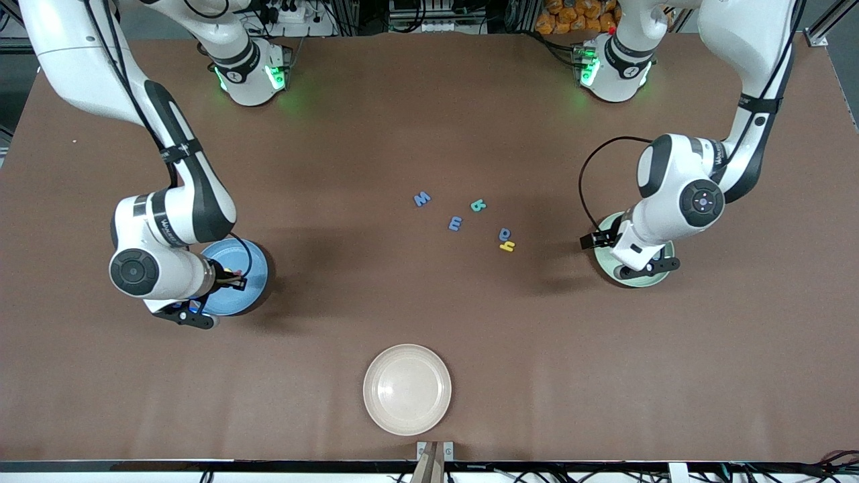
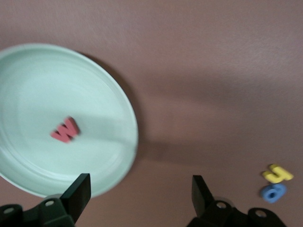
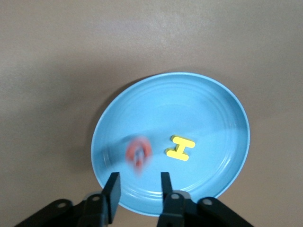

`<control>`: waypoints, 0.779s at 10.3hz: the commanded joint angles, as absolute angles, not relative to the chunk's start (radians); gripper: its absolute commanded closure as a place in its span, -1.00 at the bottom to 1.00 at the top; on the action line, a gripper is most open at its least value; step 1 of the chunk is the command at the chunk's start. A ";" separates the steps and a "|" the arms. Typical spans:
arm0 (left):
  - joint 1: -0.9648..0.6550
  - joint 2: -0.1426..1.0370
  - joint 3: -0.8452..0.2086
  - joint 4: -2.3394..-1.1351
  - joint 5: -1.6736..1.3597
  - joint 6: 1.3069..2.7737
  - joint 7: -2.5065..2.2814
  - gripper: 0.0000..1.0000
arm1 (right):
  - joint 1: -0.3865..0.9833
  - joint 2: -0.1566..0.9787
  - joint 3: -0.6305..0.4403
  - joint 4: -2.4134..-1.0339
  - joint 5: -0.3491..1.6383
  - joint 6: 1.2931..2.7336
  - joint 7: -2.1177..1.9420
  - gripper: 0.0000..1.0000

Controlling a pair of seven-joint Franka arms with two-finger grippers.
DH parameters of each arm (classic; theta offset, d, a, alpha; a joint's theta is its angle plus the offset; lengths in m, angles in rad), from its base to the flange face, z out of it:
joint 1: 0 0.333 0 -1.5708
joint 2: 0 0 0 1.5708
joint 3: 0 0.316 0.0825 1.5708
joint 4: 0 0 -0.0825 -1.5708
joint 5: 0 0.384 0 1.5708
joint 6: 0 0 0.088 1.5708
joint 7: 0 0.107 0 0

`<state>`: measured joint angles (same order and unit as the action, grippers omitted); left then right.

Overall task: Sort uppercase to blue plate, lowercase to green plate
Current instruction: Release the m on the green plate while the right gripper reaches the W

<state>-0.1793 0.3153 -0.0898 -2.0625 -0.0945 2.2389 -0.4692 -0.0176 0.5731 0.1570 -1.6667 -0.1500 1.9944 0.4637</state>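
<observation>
The left tool (image 2: 137, 194) hung released over the green plate (image 2: 28, 75), where the red lowercase letter (image 2: 65, 130) lay. The right tool (image 3: 138, 189), partly parted and empty, hung over the blue plate (image 3: 213, 109), above a blurred red letter (image 3: 138, 152) beside the yellow H (image 3: 180, 148).

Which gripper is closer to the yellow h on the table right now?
Left. The left gripper hangs over the green plate, near the yellow h; the right gripper is over the blue plate, at the right arm's end.
</observation>
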 commanded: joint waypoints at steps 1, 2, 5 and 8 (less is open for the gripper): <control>-0.231 0.308 -0.127 -2.043 -0.117 2.243 -0.697 -0.84 | -0.020 0.537 0.163 -1.689 -0.143 1.999 0.468 -0.86; -0.253 0.317 -0.136 -2.031 -0.115 2.246 -0.769 -0.84 | -0.002 0.510 0.161 -1.692 -0.143 1.984 0.469 -0.86; -0.313 0.353 -0.138 -2.028 -0.117 2.327 -0.917 -0.82 | 0.099 0.433 0.161 -1.735 -0.066 1.944 0.529 -0.81; -0.353 0.412 -0.138 -2.025 -0.117 2.428 -1.070 -0.81 | 0.219 0.396 0.211 -1.794 -0.040 1.983 0.688 -0.78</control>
<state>-0.3359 0.3801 -0.1407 -2.0397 -0.0975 2.3950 -1.0081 0.1883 0.4438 0.1816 -1.7201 -0.0595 1.9478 0.6285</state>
